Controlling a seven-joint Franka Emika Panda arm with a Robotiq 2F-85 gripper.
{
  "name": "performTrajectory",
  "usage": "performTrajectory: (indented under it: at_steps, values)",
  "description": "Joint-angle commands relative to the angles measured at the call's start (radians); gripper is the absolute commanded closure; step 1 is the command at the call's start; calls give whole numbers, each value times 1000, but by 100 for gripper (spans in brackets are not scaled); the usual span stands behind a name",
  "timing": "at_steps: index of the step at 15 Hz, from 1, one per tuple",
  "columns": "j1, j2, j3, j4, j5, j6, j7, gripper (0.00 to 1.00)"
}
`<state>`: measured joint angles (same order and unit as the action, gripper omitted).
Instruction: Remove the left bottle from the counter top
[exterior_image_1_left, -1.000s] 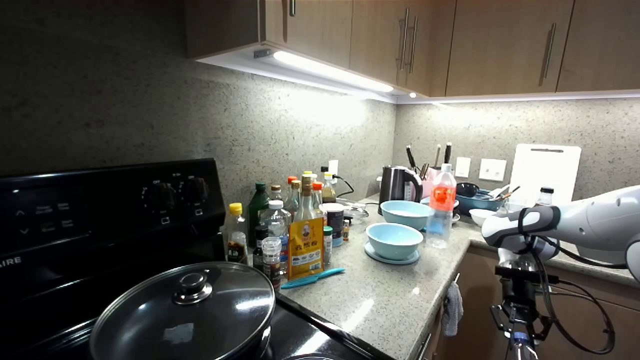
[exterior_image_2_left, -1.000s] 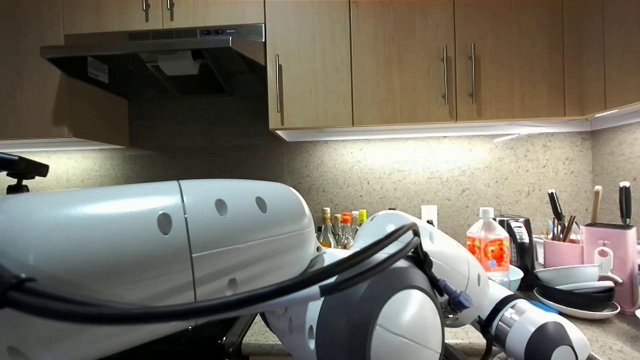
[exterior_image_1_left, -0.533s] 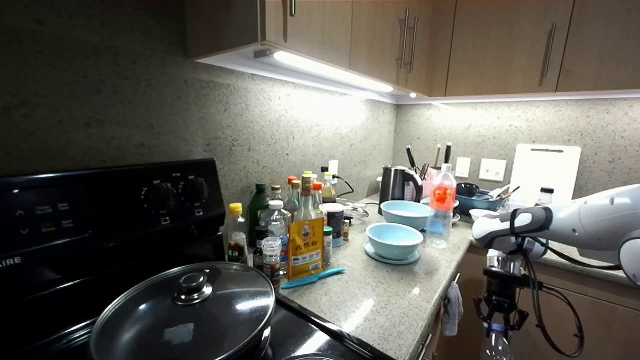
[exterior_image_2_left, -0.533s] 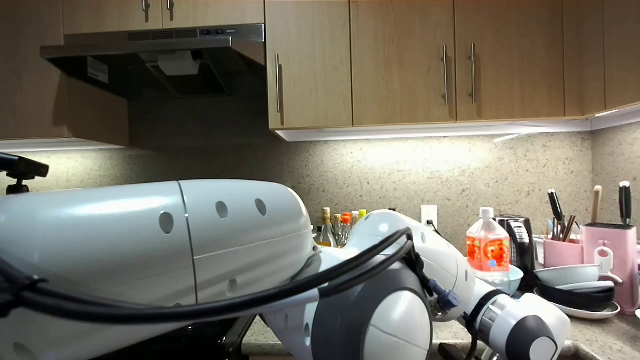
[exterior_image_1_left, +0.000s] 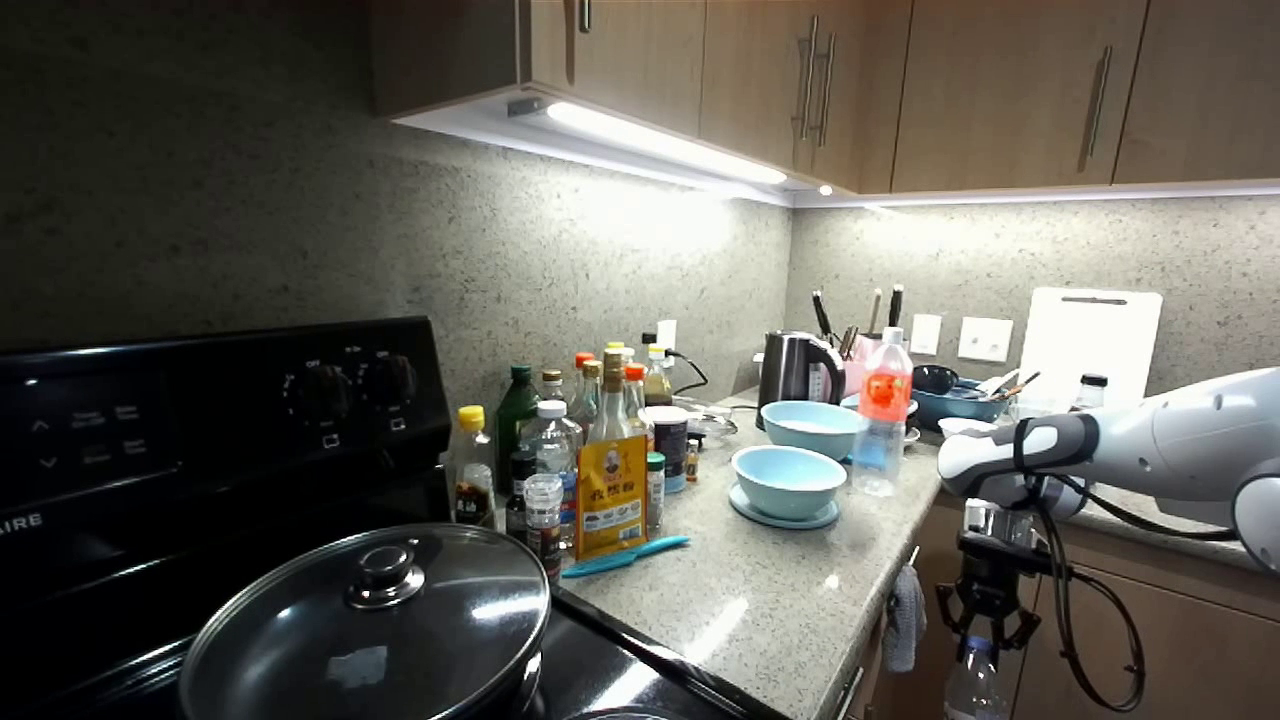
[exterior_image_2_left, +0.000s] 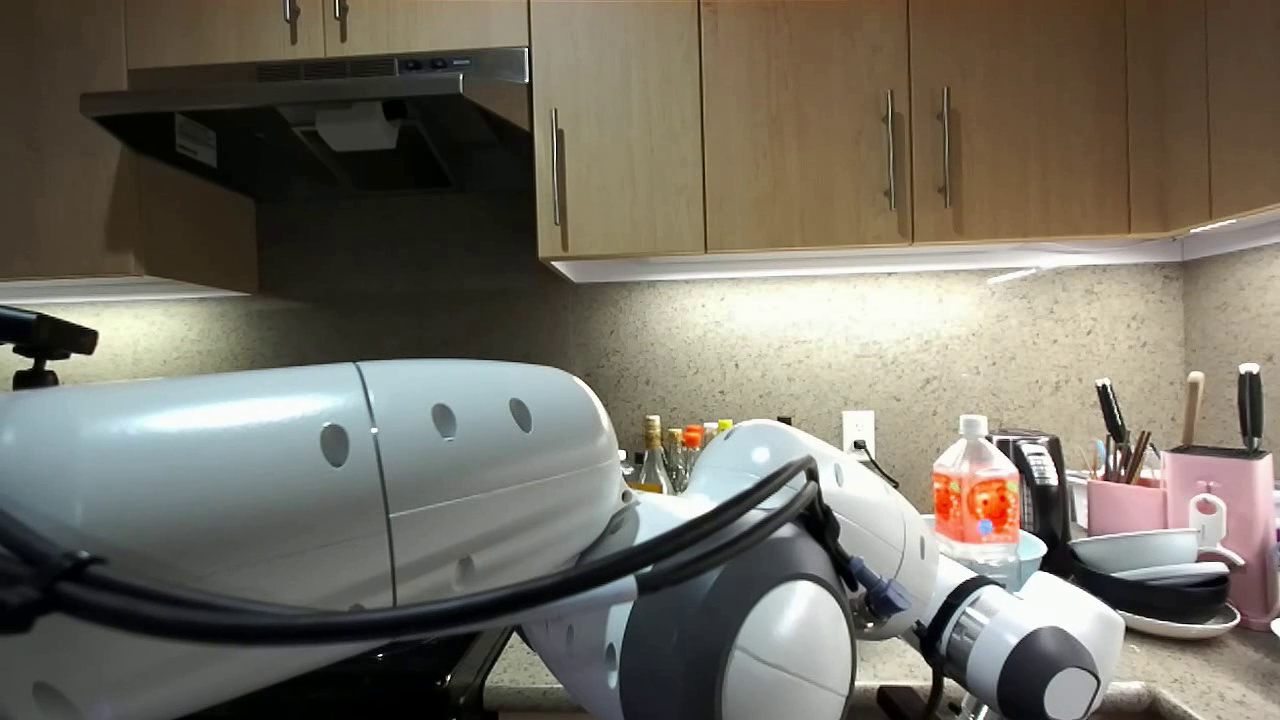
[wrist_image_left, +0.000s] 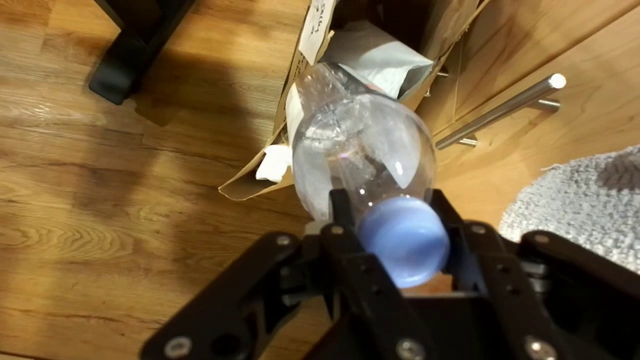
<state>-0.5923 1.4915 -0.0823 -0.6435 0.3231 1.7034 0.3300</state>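
The left bottle (wrist_image_left: 370, 135), clear plastic with a blue cap (wrist_image_left: 405, 240), hangs from my gripper (wrist_image_left: 392, 200), whose fingers press on both sides of its neck just under the cap. In an exterior view the gripper (exterior_image_1_left: 982, 640) points downward in front of the lower cabinets, past the counter top's (exterior_image_1_left: 720, 610) front edge, and the bottle (exterior_image_1_left: 972, 690) runs out of the picture at the bottom. Seen from the wrist, the bottle's body overlaps the mouth of a brown cardboard box (wrist_image_left: 295, 70); whether they touch I cannot tell.
The box on the wood floor (wrist_image_left: 190, 200) holds white wrapping (wrist_image_left: 370, 50). Beside it are a cabinet handle (wrist_image_left: 505, 110), a grey towel (wrist_image_left: 580, 210) and a black stand foot (wrist_image_left: 117, 75). An orange-labelled bottle (exterior_image_1_left: 884, 400) and teal bowls (exterior_image_1_left: 789, 480) stand on the counter top.
In the exterior views the arm has swung left, carrying the bottle with it; the bottle also shows slightly higher. The grip is unchanged, and the objects on the counter top have not moved.
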Motion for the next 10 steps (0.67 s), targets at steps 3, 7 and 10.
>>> performTrajectory:
  at_steps: [3, 7, 10]
  values:
    - [-15, 0, 53, 12, -9, -205, -55, 86]
    - [3, -1, 55, 5, -18, -336, -87, 86]
    - [8, -1, 51, 6, -16, -380, -89, 86]
